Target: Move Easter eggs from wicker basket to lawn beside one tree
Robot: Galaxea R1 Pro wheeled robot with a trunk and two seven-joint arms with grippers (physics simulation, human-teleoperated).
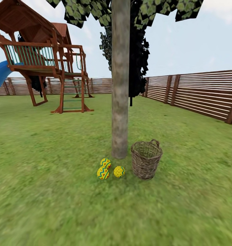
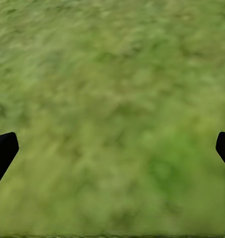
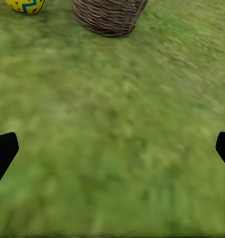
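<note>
Three yellow Easter eggs lie on the lawn [image 1: 61, 191] at the foot of the grey-brown tree [image 1: 120, 102]: one [image 1: 105, 163] nearest the trunk, one [image 1: 103, 173] in front of it, one [image 1: 119, 171] to their right. Just right of the trunk stands the wicker basket [image 1: 146, 159], upright, and no egg shows inside it. In the right wrist view, my right gripper [image 3: 112, 148] is open over bare grass, with the basket's base [image 3: 110, 17] and one egg [image 3: 25, 5] beyond it. My left gripper [image 2: 112, 148] is open too, above bare lawn [image 2: 112, 99].
A wooden playset [image 1: 47, 58] with a blue slide [image 1: 0, 75] stands at the back left. A brown slat fence [image 1: 198, 94] runs along the right and the far side. A dark-leaved slim tree [image 1: 138, 65] stands behind the trunk.
</note>
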